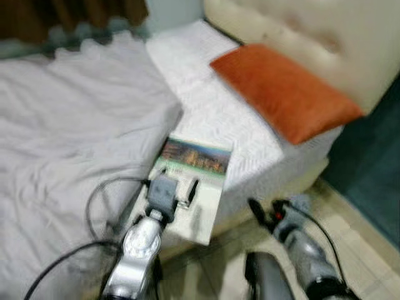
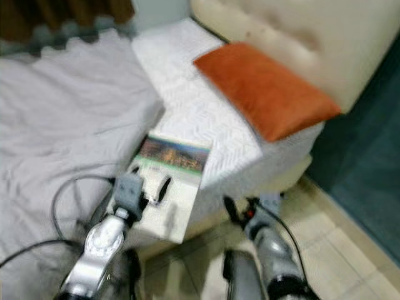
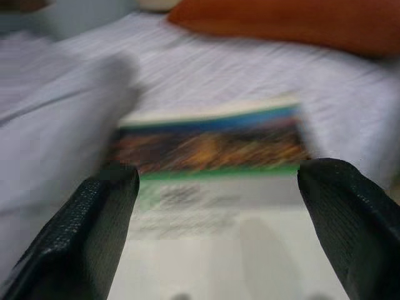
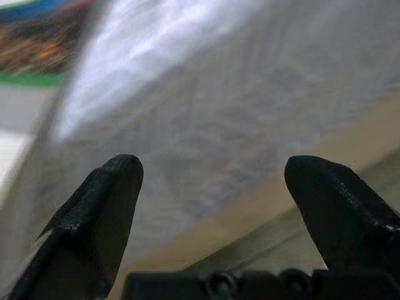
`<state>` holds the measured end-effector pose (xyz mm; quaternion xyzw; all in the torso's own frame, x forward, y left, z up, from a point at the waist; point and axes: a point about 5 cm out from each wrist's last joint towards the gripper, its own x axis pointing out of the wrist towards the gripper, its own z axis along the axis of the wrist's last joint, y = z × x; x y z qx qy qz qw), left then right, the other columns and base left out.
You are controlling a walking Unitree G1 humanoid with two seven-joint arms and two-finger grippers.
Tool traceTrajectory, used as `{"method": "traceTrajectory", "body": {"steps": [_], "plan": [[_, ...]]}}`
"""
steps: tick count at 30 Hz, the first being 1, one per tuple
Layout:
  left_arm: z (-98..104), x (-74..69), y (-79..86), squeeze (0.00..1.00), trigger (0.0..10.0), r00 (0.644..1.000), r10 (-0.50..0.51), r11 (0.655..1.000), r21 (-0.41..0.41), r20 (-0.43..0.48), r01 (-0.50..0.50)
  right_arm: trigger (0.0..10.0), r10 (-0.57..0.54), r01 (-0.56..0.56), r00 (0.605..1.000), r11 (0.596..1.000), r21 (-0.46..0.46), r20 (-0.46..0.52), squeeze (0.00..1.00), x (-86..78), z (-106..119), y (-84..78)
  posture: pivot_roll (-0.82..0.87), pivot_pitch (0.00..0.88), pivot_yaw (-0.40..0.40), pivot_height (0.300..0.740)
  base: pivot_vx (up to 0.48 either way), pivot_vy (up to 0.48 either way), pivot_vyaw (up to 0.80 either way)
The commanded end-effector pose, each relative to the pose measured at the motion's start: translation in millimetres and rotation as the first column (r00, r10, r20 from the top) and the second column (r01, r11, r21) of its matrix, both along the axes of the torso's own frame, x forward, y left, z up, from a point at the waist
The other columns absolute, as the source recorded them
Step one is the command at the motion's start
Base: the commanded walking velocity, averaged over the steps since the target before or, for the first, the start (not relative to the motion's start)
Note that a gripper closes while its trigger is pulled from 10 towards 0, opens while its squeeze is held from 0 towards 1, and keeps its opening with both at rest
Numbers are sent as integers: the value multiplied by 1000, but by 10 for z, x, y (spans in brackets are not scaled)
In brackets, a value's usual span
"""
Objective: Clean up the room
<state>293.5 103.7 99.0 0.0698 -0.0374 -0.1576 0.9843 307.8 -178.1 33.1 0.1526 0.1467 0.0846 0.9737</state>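
Head views: a book (image 1: pixel 192 187) lies at the bed (image 1: pixel 75 125) edge, overhanging the floor, beside a blanket (image 1: pixel 69 112); the left gripper (image 1: pixel 177 190) hovers over it, fingers apart; a clumsy push could tip it off. Left wrist: the book sits between spread fingers (image 3: pixel 94 231). Right wrist: the right gripper (image 4: pixel 209 206) gapes near the mattress side, idle.
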Motion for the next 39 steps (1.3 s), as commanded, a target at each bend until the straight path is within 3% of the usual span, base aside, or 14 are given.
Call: {"method": "traceTrajectory", "body": {"steps": [1, 7, 15, 19, 23, 27, 28, 29, 30, 33, 36, 39], "plan": [[2, -39, -57, 0, 10000, 1000, -10, 1000, -7, 2, 10, 10000, -8, 8, 1000, 1000, -22, -19, 0, -28, -29, -78, 11, 154, 38, 528, 0, 0, 0], [-15, -64, -119, 0, 10000, 1000, -5, 1000, -11, -11, 5, 10000, -7, 7, 1000, 1000, 0, -10, 0, -34, -27, -113, -1, 156, 34, 528, 0, -453, 561], [13, -53, -68, 0, 10000, 999, 50, 998, -39, -6, -50, 10000, 29, -29, 1000, 999, -29, -12, 0, -55, -36, -129, -6, 167, 28, 528, 114, -407, 552], [-14, -90, 72, 0, 10000, 988, 152, 984, -91, -25, -154, 10000, 100, -96, 994, 990, -102, 37, 0, -53, 29, -109, -10, 173, 18, 528, 106, 0, 552], [-128, -170, 149, 0, 10000, 978, 194, 975, -92, -75, -201, 10000, 157, -151, 987, 982, -118, 45, 0, -94, 33, -52, -17, 184, -7, 528, 0, 0, 561], [-173, -242, 124, 0, 10000, 975, 200, 975, -78, -92, -207, 10000, 188, -187, 982, 980, -65, -2, 0, -174, -45, -22, -8, 187, -24, 528, 0, 0, 0], [-104, -242, 123, 0, 10000, 980, 192, 980, -46, -48, -195, 10000, 274, -266, 959, 959, 102, -75, 0, -262, -135, 68, 4, 189, -32, 528, 0, 0, 0], [-104, -242, 123, 0, 10000, 980, 192, 980, -46, -48, -195, 10000, 274, -266, 959, 959, 102, -75, 0, -262, -135, 68, 4, 189, -32, 528, 0, 0, 0], [4, -235, 140, 0, 10000, 983, 183, 983, 18, 21, -183, 10000, 351, -328, 931, 924, 196, -97, 0, -340, -184, 136, 12, 188, -34, 528, 0, 0, 0], [113, -234, 168, 0, 10000, 981, 175, 981, 66, 88, -181, 10000, 419, -387, 900, 896, 220, -124, 0, -396, -225, 189, 20, 186, -35, 528, 0, 0, 0], [184, -277, 275, 0, 10000, 974, 203, 976, 55, 103, -209, 10000, 463, -433, 877, 877, 207, -130, 0, -430, -256, 246, 39, 182, -34, 528, 0, 0, 0], [174, -346, 292, 0, 10000, 973, 213, 975, 39, 87, -217, 10000, 435, -411, 892, 894, 181, -123, 0, -399, -260, 235, 48, 175, -35, 528, 0, 0, 0]]}}
